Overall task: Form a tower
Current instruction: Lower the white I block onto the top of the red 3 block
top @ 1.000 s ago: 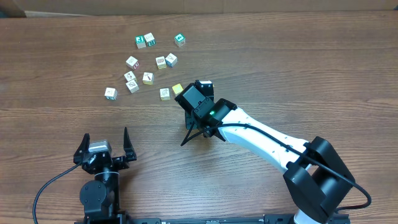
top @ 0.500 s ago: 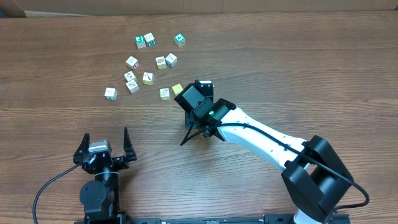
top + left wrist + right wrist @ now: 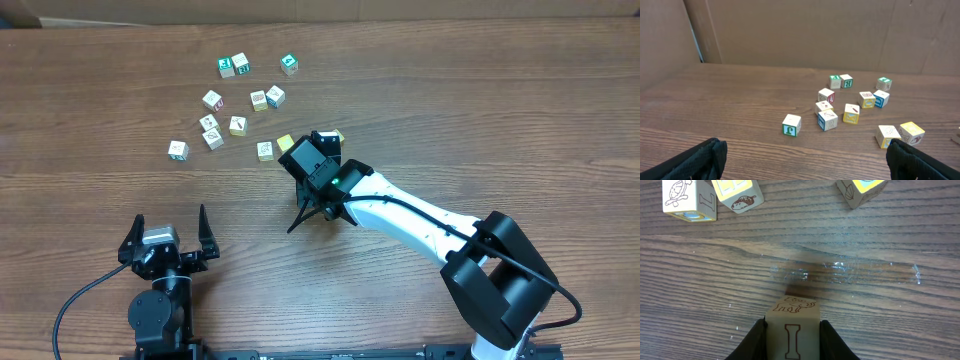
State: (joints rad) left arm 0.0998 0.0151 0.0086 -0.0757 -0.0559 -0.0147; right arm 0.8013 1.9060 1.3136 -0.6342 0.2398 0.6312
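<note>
1. As seen from the right wrist, the right gripper (image 3: 792, 342) has its jaws pinching a pale wooden cube (image 3: 792, 317), with one finger flat against each side face. The face toward the camera bears a letter I, and the face above it bears a drawn camel.
2. Whether this held cube touches the bench (image 3: 900, 310) or hangs just over it cannot be told. A dark shadow (image 3: 799, 286) lies on the wood just ahead of the jaws.
3. Ahead and left of these jaws, a turtle cube (image 3: 689, 200) and an acorn cube (image 3: 737, 195) with a yellow face lie just beside each other. Ahead and right lies a third cube (image 3: 860, 191), cut by the picture's edge.
4. From overhead, the right gripper's body hides the held cube. A yellow cube (image 3: 285, 143) lies just beside the jaws, and the loose cubes (image 3: 238, 125) are scattered beyond it.
5. The left gripper (image 3: 168, 228) is held well above the bench with its jaws spread wide and gripping nothing. The loose cubes lie well ahead of these jaws, and a green-lettered cube (image 3: 791, 125) is the nearest.
6. Every cube that shows on the bench lies singly, none upon another.
</note>
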